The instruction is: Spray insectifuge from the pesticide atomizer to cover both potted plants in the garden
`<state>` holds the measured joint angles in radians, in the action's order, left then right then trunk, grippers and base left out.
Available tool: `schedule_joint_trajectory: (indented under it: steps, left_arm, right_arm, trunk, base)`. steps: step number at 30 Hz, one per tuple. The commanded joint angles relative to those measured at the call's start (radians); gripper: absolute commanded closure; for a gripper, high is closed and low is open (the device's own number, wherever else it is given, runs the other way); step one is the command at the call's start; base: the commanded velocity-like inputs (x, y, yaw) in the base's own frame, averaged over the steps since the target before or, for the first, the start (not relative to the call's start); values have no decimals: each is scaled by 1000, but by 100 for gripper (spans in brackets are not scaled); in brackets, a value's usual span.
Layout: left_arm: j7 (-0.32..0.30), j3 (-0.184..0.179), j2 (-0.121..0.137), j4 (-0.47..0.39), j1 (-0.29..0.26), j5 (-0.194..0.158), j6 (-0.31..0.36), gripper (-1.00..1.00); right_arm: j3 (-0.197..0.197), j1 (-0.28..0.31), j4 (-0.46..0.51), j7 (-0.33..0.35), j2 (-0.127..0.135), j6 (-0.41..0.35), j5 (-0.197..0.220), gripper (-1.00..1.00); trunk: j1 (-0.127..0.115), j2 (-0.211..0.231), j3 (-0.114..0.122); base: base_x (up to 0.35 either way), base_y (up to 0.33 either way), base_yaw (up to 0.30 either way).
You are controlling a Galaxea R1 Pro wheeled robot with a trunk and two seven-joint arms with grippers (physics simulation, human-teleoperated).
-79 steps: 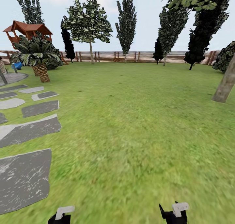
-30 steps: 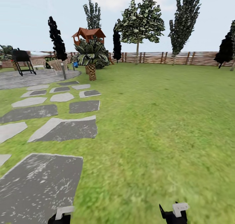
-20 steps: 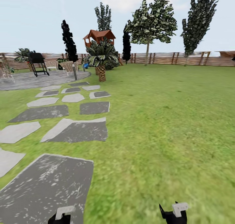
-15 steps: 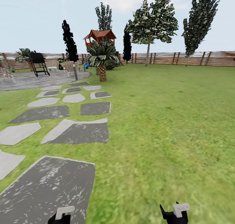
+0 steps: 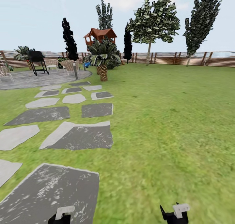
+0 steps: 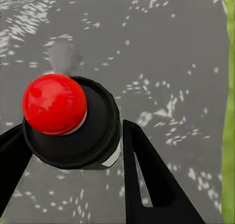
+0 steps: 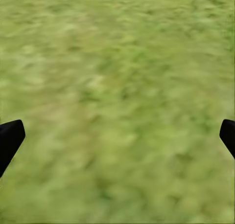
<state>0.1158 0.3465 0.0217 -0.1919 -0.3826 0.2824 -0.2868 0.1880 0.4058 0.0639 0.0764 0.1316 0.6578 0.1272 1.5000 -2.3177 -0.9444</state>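
Stepping stones slid nearer, left gripper clamping pesticide atomizer, red-tipped dark round top, right gripper spread wide

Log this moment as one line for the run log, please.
left pincer: shut on pesticide atomizer, above stepping stone | right pincer: open, empty, above lawn | ahead: paved circle

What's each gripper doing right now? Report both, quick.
Left gripper: shut on the pesticide atomizer, red-topped, between its fingers.
Right gripper: open, fingertips wide apart over the grass, holding nothing.
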Motion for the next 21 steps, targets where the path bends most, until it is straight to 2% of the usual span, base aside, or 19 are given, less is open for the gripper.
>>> schedule_joint_trajectory:
  steps: [1,21]
  left_arm:
    - [4,5,0,2,-1,11,-4,100]
    - [4,5,-1,2,-1,12,-4,100]
  right_arm:
    - [4,1,-1,8,0,3,11,-100]
    - [4,1,1,7,-3,3,11,-100]
  trunk:
    - [0,0,-1]
    - [0,0,-1]
  base:
    - [303,172,0]
    - [302,180,0]
